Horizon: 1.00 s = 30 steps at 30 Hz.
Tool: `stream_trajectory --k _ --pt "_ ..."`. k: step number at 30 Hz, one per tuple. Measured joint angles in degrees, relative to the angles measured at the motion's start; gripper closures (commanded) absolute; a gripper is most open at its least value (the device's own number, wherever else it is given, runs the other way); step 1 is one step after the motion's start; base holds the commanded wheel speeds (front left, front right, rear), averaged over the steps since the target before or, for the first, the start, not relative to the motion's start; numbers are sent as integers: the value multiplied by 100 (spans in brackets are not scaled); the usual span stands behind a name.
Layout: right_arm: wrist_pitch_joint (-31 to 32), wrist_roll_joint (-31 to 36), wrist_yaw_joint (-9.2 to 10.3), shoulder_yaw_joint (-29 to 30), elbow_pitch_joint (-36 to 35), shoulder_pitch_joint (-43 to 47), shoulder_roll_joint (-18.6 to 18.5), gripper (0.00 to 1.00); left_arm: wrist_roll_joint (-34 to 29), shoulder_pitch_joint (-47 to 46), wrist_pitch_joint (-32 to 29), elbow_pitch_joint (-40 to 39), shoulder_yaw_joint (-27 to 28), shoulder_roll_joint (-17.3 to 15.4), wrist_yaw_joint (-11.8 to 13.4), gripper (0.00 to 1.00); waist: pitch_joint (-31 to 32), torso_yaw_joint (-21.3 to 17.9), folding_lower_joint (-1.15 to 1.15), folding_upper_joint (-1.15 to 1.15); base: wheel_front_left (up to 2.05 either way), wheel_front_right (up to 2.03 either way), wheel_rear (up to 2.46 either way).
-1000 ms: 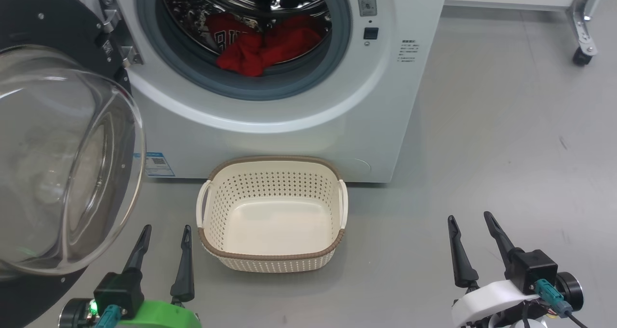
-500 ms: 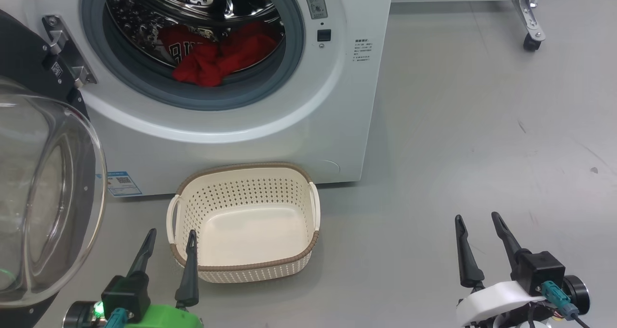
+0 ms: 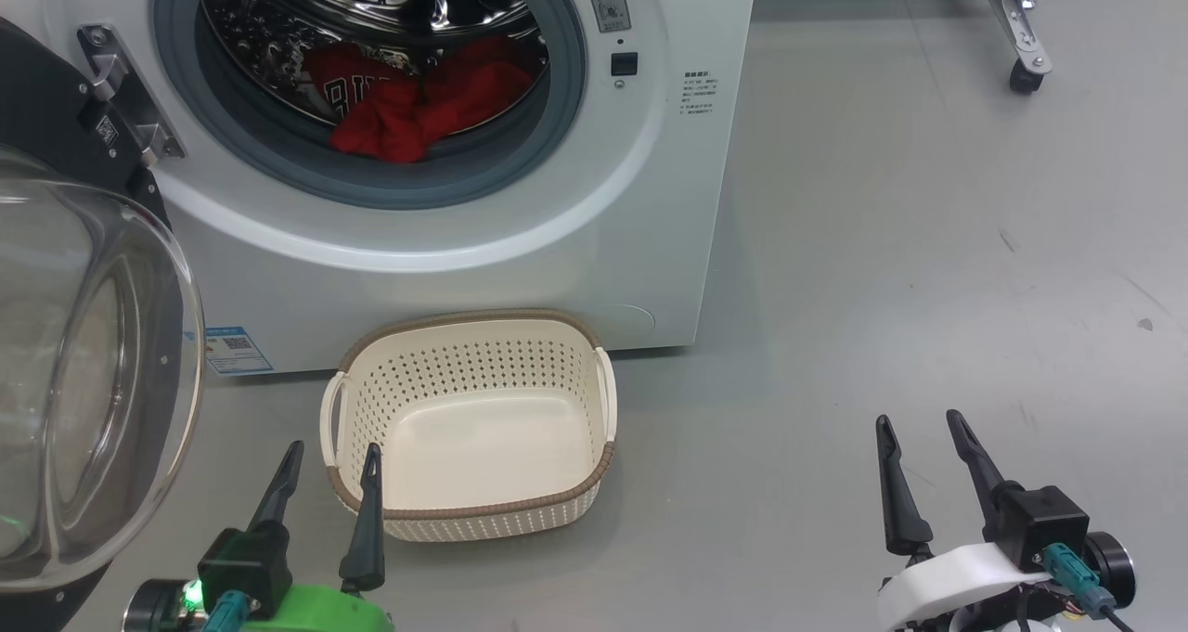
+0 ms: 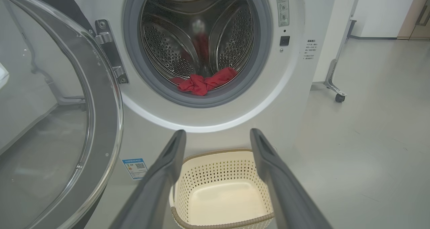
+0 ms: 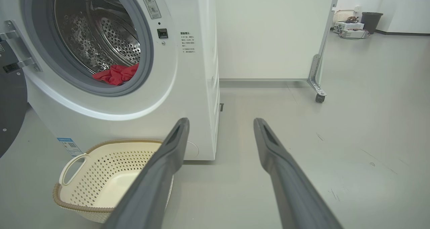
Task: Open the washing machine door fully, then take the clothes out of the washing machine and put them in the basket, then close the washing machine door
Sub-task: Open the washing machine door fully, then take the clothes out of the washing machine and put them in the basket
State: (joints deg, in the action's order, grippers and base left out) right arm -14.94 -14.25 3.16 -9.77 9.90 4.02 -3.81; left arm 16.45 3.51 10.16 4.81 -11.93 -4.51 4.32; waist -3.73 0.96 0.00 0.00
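Note:
The white washing machine (image 3: 445, 270) (image 4: 302, 98) (image 5: 188, 87) stands with its door (image 3: 83, 372) (image 4: 57, 121) swung out to the left, the glass bowl facing me. Red clothes (image 3: 408, 103) (image 4: 203, 82) (image 5: 116, 75) lie in the steel drum near the grey seal. The cream basket (image 3: 469, 335) (image 4: 215, 161) (image 5: 77, 195) sits empty on the floor before the machine. My left gripper (image 3: 332, 451) (image 4: 217, 133) is open, low at the basket's near left corner. My right gripper (image 3: 919, 420) (image 5: 221, 121) is open above bare floor, well right of the basket.
A white panel on a metal leg with a caster (image 3: 1021, 80) (image 5: 319, 98) stands right of the machine. A dark bin (image 5: 371, 20) and a small basket (image 5: 344, 15) sit far back. Grey floor (image 3: 928, 242) spreads to the right.
Since a second ago the whole head view has shifted, so the camera turned right; machine, basket and door appear further left. Neither gripper opened or shut.

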Motion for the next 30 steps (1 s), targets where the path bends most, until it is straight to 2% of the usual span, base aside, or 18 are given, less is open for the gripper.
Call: stream_trajectory --k 30 --pt "0 1 -8 26 -26 1 22 0 -16 0 -1 -62 -82 13 49 0 -47 5 0 0 13 -13 0"
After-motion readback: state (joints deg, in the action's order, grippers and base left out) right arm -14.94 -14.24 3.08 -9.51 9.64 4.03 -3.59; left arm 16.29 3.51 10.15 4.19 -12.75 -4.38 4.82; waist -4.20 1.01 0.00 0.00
